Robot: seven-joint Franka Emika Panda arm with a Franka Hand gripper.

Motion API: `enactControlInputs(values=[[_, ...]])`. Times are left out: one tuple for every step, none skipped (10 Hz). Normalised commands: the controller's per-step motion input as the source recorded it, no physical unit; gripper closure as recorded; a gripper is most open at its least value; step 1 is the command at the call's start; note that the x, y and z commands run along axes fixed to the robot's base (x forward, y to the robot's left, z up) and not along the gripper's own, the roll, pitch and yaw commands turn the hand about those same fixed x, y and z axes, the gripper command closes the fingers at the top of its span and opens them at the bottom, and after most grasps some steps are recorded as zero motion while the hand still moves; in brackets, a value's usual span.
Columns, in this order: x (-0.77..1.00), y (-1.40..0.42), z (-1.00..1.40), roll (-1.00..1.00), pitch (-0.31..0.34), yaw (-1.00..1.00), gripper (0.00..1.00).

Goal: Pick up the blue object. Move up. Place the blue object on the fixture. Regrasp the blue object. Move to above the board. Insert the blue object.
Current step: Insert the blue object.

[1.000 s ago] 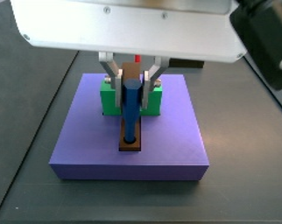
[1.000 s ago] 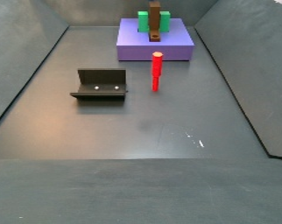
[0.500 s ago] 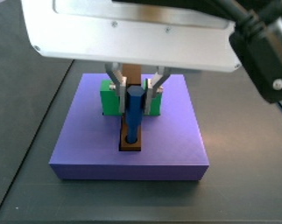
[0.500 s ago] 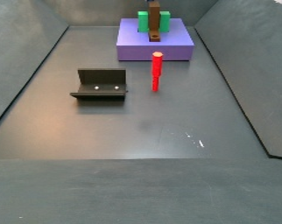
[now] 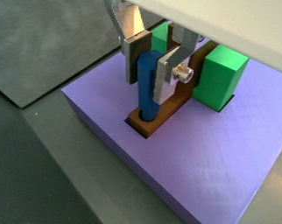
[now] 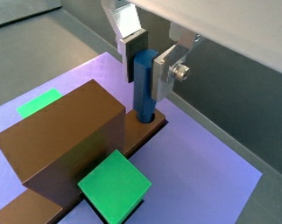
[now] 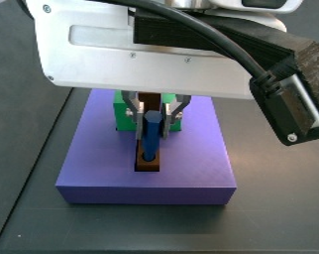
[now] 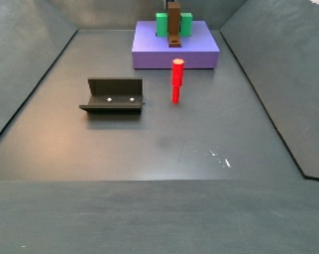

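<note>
The blue object (image 5: 147, 96) stands upright with its lower end in the round hole at the near end of the brown bar (image 5: 169, 115) on the lavender board (image 5: 207, 171). It also shows in a wrist view (image 6: 144, 92) and in a side view (image 7: 149, 141). My gripper (image 5: 151, 86) is directly above the bar, its silver fingers (image 5: 171, 74) closed on the upper part of the blue object. The gripper (image 7: 151, 117) hangs under the large white hand. The fixture (image 8: 113, 96) stands apart on the floor, with nothing on it.
Two green blocks (image 5: 225, 74) flank the brown bar (image 6: 61, 144) on the board (image 8: 156, 58). A thin red upright peg (image 8: 178, 81) stands on the floor in front of the board. Grey walls enclose the floor.
The hand has come down towards the board with the blue object. Less of the blue object shows above the bar than before.
</note>
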Motion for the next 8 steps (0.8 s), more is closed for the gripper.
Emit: enactControlInputs(values=[[0.00, -0.07, -0.43, 0.11, -0.034, 0.05, 1.00], [0.00, -0.16, -0.26, 0.03, 0.000, 0.05, 1.00], [0.03, -0.23, -0.17, 0.01, 0.000, 0.07, 1.00], [0.09, -0.14, -0.20, 0.00, 0.000, 0.05, 1.00], [0.17, -0.01, -0.29, 0.01, 0.000, 0.00, 1.00], [0.03, 0.02, -0.49, 0.00, -0.003, 0.00, 1.00], [0.01, 0.00, -0.14, 0.08, 0.040, 0.00, 1.00], [0.00, 0.00, 0.00, 0.00, 0.000, 0.00, 1.00]])
